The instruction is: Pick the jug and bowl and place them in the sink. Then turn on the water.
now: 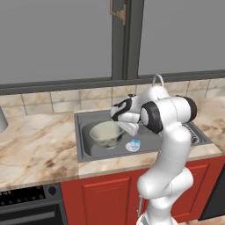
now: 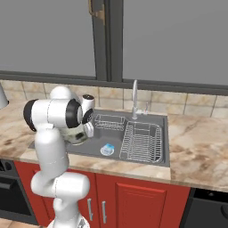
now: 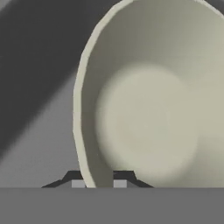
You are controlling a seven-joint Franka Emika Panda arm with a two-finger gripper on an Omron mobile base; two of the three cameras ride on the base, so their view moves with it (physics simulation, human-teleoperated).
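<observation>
Pinching the rim of the bowl [image 3: 148, 113] between the gripper [image 3: 99, 183] tips, one fingertip [image 3: 78, 183] outside, one inside; sink [image 1: 85, 147] floor just below.

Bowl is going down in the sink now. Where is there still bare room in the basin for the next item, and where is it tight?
Bare dark floor lies between the grey-green metallic bowl and the small blue-white drain disc, toward the dark grey sink's front wall. The right half is crowded: a wire dish rack fills it.
</observation>
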